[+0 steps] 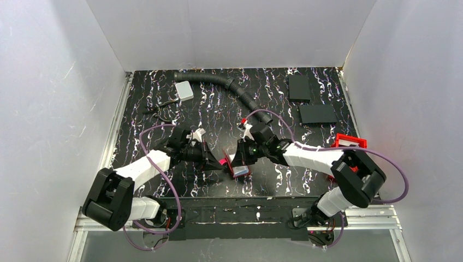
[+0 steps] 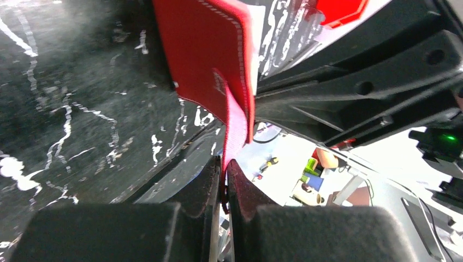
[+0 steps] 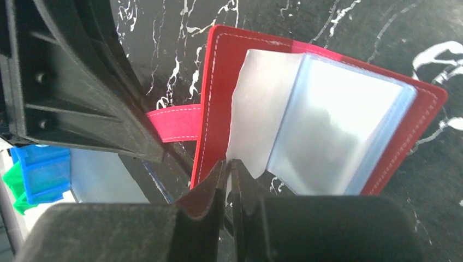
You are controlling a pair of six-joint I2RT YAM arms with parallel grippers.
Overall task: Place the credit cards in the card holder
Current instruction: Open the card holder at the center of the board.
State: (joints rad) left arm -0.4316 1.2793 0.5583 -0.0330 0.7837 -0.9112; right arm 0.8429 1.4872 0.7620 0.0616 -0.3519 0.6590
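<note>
Both sides of the open holder point(image 3: 214, 93) are gripped near the front edge of the table point(image 1: 273, 103): the left gripper point(image 2: 224, 166) pinches its tab point(image 2: 236, 123), the right gripper point(image 3: 228, 166) is pressed onto a pale sheet point(image 3: 256, 103) inside, card or sleeve unclear; opposing pulls could slip the tab or yank the sheet out.

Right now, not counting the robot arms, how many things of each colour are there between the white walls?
Red: 2, flat red folding wallet, red open-top plastic bin
Black: 4, two flat black slabs, black ribbed hose, small dark hand tool
Pale: 2, small pale grey box, thin pale card at the wallet
Total: 8
</note>
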